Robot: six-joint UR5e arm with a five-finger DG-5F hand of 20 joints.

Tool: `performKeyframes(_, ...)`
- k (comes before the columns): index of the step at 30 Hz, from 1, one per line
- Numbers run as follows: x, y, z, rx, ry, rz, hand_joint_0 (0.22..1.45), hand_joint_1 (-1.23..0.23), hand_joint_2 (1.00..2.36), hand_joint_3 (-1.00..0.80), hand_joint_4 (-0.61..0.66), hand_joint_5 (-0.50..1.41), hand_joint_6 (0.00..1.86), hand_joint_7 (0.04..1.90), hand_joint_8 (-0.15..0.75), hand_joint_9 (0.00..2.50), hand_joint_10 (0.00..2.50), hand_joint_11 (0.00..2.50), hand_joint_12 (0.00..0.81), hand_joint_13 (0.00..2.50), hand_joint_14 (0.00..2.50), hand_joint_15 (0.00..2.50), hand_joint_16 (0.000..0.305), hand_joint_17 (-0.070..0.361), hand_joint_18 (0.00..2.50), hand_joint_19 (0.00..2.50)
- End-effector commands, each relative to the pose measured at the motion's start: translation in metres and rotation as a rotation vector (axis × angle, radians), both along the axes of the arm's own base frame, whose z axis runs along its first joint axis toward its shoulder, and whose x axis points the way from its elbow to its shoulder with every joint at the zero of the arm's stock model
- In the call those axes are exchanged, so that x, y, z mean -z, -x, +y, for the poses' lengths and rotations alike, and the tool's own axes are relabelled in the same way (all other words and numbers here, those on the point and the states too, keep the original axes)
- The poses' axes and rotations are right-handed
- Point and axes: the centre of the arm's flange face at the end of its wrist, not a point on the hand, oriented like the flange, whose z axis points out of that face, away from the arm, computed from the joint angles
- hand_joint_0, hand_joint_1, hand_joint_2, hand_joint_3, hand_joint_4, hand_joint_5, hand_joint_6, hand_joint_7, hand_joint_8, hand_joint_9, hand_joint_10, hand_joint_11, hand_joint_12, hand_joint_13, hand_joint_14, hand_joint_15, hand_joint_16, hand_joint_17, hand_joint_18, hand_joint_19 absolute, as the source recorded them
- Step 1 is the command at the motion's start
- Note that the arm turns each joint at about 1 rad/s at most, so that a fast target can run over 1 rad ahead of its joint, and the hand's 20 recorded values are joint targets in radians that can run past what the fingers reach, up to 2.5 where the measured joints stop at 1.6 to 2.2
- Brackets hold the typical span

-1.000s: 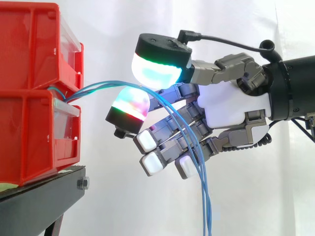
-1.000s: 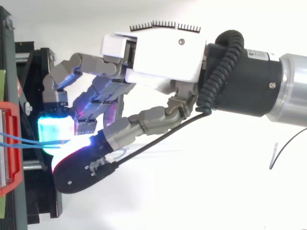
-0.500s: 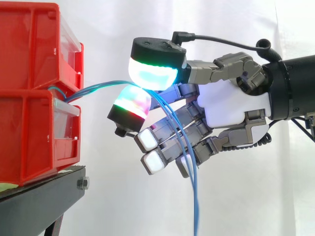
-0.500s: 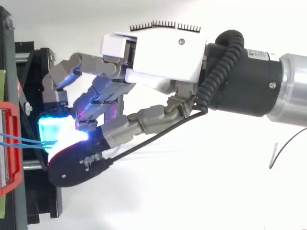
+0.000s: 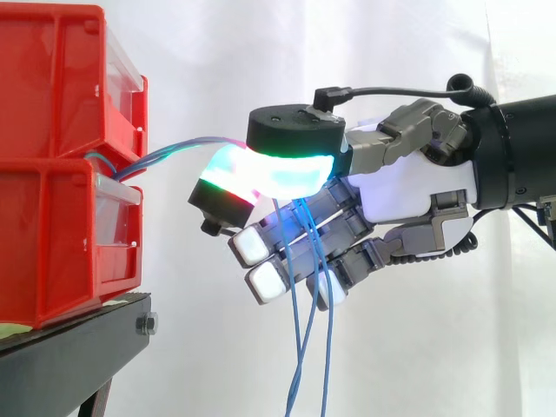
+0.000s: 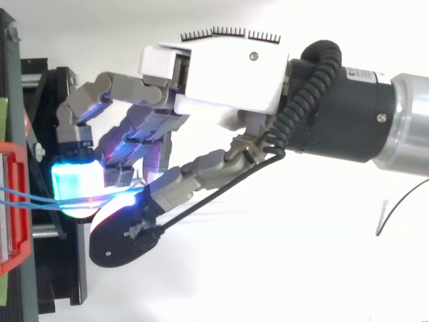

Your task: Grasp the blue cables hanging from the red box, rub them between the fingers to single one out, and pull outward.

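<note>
1. Thin blue cables emerge between two stacked red bins and arc right to the hand.
2. The hand pinches them between its glowing thumb pad and a fingertip (the other fingers curl beneath).
3. Below the pinch, separate strands hang straight down.

The red bins are glossy moulded plastic with clear plastic fronts, the stand beneath them matt black metal with a shiny steel bolt, the blue cables smooth-sheathed, the hand a glossy white shell over matt grey links, the curtain soft white cloth.
</note>
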Motion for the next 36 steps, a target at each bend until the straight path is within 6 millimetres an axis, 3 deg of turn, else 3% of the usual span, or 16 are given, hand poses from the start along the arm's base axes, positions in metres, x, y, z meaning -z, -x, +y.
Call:
performKeyframes(1, -0.0021, -0.0001, -0.0002, -0.001, -0.001, -0.004, 0.79, -0.94, 1.00, -0.50, 0.02, -0.22, 0.90, 1.04, 0.310, 0.76, 0.01, 0.71, 0.400, 0.87, 0.02, 0.54, 0.056, 0.125, 1.00, 0.56)
performKeyframes(5, -0.0031, -0.0010, -0.0002, 0.001, 0.000, -0.007, 0.59, -0.94, 1.00, -0.50, 0.12, -0.22, 0.89, 1.02, 0.332, 0.76, 0.01, 0.73, 0.415, 0.86, 0.02, 0.56, 0.057, 0.129, 0.98, 0.62)
performKeyframes(13, -0.0049, -0.0009, -0.0002, 0.000, 0.001, -0.008, 0.43, -0.87, 1.00, -0.50, 0.20, -0.21, 0.88, 0.97, 0.393, 0.81, 0.01, 0.74, 0.469, 0.90, 0.02, 0.57, 0.068, 0.153, 1.06, 0.63)
performKeyframes(18, -0.0036, -0.0009, -0.0002, 0.001, -0.001, -0.006, 0.44, -0.78, 1.00, -0.50, 0.21, -0.20, 0.87, 0.99, 0.401, 0.81, 0.01, 0.74, 0.472, 0.90, 0.01, 0.57, 0.068, 0.153, 1.06, 0.65)
performKeyframes(23, -0.0035, -0.0008, -0.0002, 0.001, 0.000, -0.004, 0.57, -0.66, 1.00, -0.50, 0.16, -0.18, 0.86, 1.07, 0.373, 0.87, 0.02, 0.72, 0.426, 0.90, 0.02, 0.58, 0.059, 0.133, 1.02, 0.69)
performKeyframes(29, -0.0035, -0.0008, -0.0002, 0.001, 0.000, -0.004, 0.62, -0.75, 1.01, -0.34, 0.13, -0.18, 0.86, 1.10, 0.372, 0.87, 0.02, 0.73, 0.420, 0.91, 0.02, 0.59, 0.058, 0.131, 1.02, 0.69)
performKeyframes(36, -0.0023, 0.0002, -0.0004, 0.001, 0.000, 0.003, 0.65, -0.82, 1.01, -0.30, 0.09, -0.19, 0.88, 1.06, 0.367, 0.85, 0.02, 0.72, 0.421, 0.91, 0.02, 0.59, 0.058, 0.131, 1.03, 0.67)
